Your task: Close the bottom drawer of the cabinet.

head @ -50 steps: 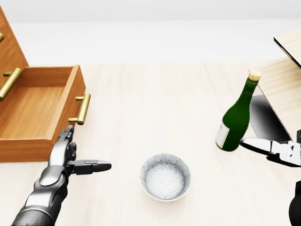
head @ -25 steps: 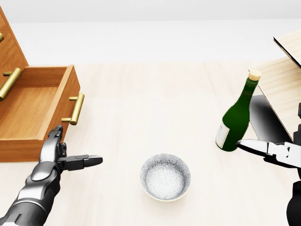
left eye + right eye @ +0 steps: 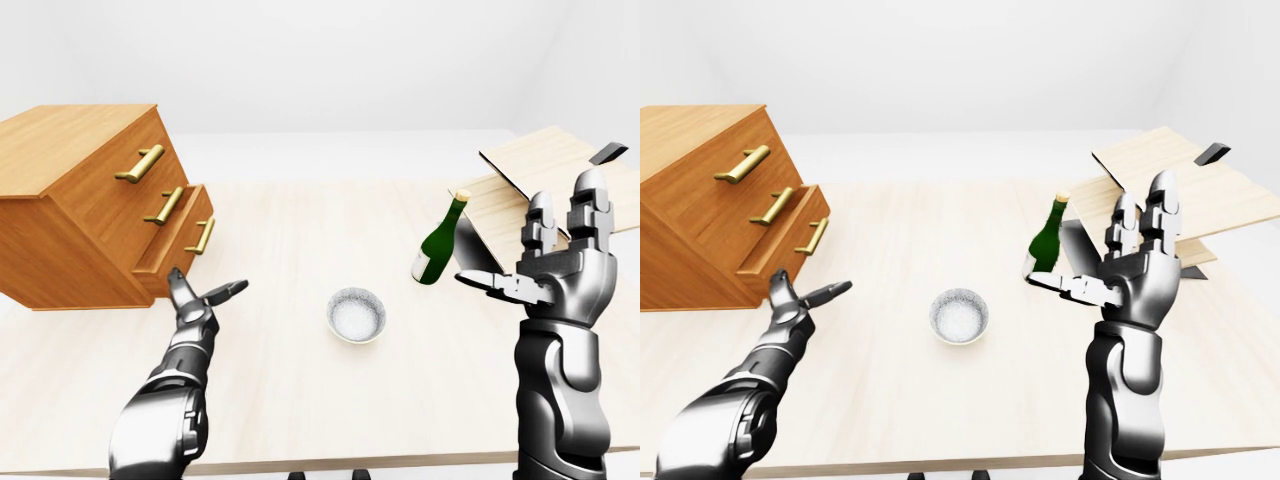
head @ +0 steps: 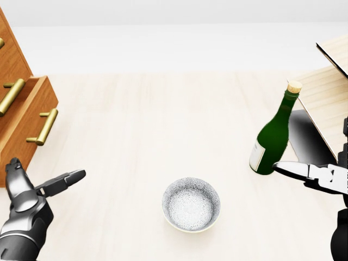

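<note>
Drawer point(image 3: 180, 243): bottom, protruding slightly from cabinet point(image 3: 85, 200)
Left robot hand point(image 3: 200, 298): released, touching drawer front, pushing it in
Right robot hand point(image 3: 555, 260): released, raised

Head view: cabinet point(image 4: 16, 103) cut by left edge, only drawer fronts showing; my right hand point(image 4: 321, 176) cut by right edge. Eye views: cabinet's left side runs off frame. Whether bottom drawer point(image 3: 180, 240) sits fully flush with cabinet face, cannot tell. Wooden boards point(image 3: 545, 175) right of cabinet clipped by right edge, partly behind my right hand.
</note>
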